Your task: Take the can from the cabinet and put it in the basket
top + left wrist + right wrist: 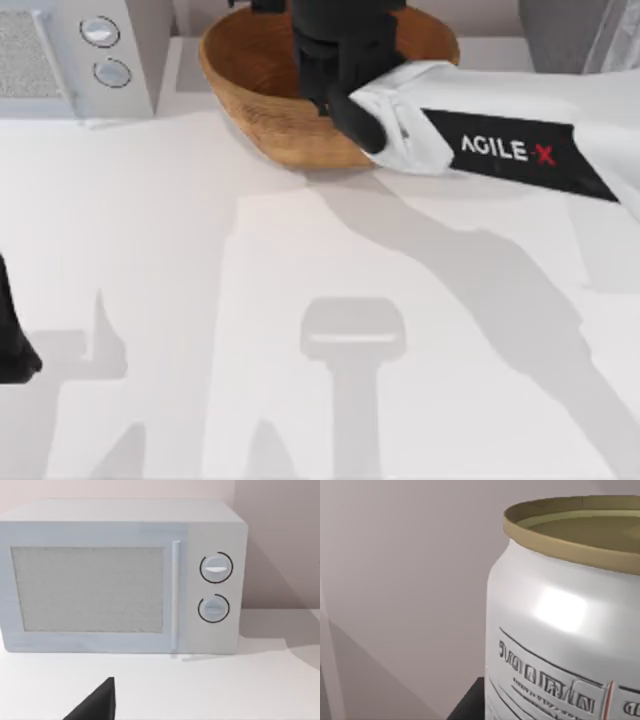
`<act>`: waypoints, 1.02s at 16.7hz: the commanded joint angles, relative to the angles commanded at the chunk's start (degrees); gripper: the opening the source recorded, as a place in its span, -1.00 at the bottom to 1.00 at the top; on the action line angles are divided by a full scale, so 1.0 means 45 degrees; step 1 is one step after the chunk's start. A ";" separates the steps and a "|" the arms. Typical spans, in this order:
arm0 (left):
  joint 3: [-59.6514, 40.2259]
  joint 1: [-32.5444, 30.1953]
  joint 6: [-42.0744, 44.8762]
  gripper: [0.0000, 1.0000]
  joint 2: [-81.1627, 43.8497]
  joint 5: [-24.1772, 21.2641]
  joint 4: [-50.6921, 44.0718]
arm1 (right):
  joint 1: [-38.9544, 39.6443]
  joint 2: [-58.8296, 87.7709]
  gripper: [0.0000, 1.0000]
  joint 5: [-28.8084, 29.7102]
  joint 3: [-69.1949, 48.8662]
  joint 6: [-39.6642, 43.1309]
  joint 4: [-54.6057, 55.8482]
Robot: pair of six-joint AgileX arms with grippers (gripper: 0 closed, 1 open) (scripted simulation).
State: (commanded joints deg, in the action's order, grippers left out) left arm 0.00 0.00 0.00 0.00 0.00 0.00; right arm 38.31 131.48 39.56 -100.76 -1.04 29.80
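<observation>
One can (560, 625) in right claw (335, 60), over one basket (255, 75).

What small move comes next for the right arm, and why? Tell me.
Probably lower a little and let go. The right pincer hangs over the basket at the table's far edge, and the can sits close against its wrist camera, seemingly gripped. The left arm is parked at the left edge.

The can (560, 630) is glossy silver-white metal with a bright highlight, embossed lettering and a dull gold rim. The basket (255, 95) looks wooden, tan-brown and smooth. Left of the basket, the microwave (120, 575) has smooth matt pale casing and a speckled, grainy door panel. The counter (200, 300) is smooth and matt white.
</observation>
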 joint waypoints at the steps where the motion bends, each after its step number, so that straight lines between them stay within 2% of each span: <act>1: 0.0000 0.0000 0.0000 1.00 0.0000 0.0000 0.0000 | -0.0036 0.0106 -1.00 -0.0037 -0.0147 0.0004 -0.0016; 5: 0.0000 0.0000 0.0000 1.00 0.0000 0.0000 0.0000 | -0.0045 0.0130 -1.00 -0.0046 -0.0182 0.0005 -0.0020; 17: 0.0000 0.0000 0.0000 1.00 0.0000 0.0000 0.0000 | -0.0045 0.0130 0.81 -0.0046 -0.0182 0.0005 -0.0020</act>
State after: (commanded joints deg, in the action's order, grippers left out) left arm 0.00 0.00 0.00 0.00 0.00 0.00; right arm 38.11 132.07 39.36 -101.57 -1.01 29.71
